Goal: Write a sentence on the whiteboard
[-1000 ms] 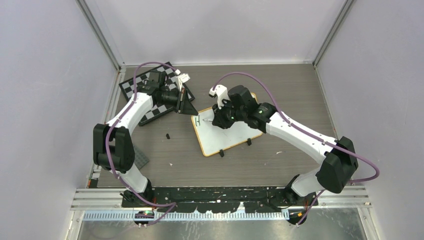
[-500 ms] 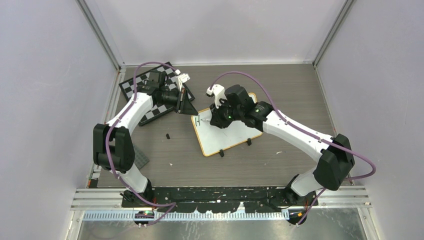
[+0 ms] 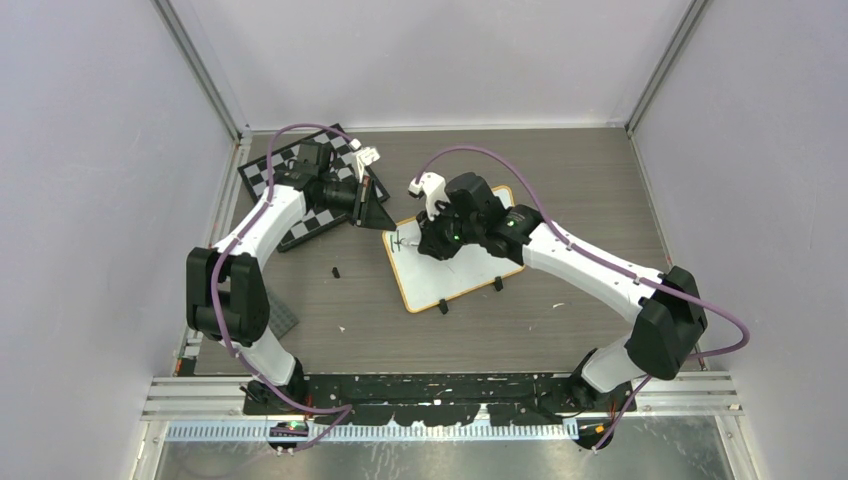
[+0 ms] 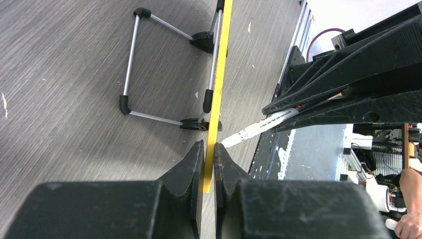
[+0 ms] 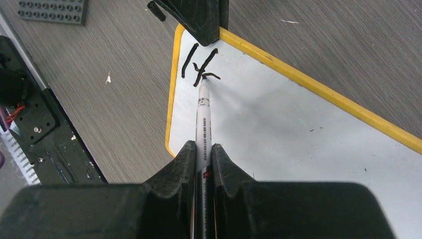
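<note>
On the grey wood-grain table (image 3: 560, 180), the whiteboard (image 3: 450, 280) sits askew at mid-table, between your two arms and just right of the chequered chessboard (image 3: 262, 178) at the far left. Two small black clip feet show along the whiteboard's near edge.

Your left gripper (image 4: 209, 147) reaches in over the chessboard and is clamped on the whiteboard's yellow rim at its far-left corner. The left wrist view shows a finger on each side of the thin edge.

Your right gripper (image 5: 203, 147) hangs over the far-left part of the whiteboard with its fingers closed around a white marker (image 5: 203, 114). The marker points toward the corner your left gripper pins, and its dark tip touches the white surface.

Three short black strokes (image 5: 199, 62) stand at that tip, just inside the rim: one slanted bar and beside it a crossed shape.

A grey studded plate (image 3: 283, 318) lies near the left arm, well apart from the whiteboard. A small black piece (image 3: 335, 271) rests on the table between the two.
</note>
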Available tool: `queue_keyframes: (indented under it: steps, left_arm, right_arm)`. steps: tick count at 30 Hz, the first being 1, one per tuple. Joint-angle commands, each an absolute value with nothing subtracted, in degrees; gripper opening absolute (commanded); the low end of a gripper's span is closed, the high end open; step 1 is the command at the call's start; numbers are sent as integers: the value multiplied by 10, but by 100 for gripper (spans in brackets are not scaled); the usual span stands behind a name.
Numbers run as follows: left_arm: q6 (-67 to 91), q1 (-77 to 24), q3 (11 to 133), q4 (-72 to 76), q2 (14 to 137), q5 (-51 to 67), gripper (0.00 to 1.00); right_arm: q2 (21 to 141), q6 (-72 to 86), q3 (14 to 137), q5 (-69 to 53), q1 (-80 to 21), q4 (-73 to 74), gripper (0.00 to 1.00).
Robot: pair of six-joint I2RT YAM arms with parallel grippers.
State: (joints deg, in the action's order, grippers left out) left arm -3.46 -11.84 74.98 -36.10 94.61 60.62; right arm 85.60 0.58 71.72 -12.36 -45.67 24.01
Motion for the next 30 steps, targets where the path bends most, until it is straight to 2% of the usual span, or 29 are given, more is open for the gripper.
queue_keyframes:
  steps: [1, 30]
  left_arm:
    - [-40, -125, 761, -377, 953, 589, 0]
    - [-39, -127, 772, -381, 961, 592, 0]
  right_arm:
    - [835, -10, 713, -102, -457, 235, 0]
    - [843, -1, 747, -101, -447, 244, 0]
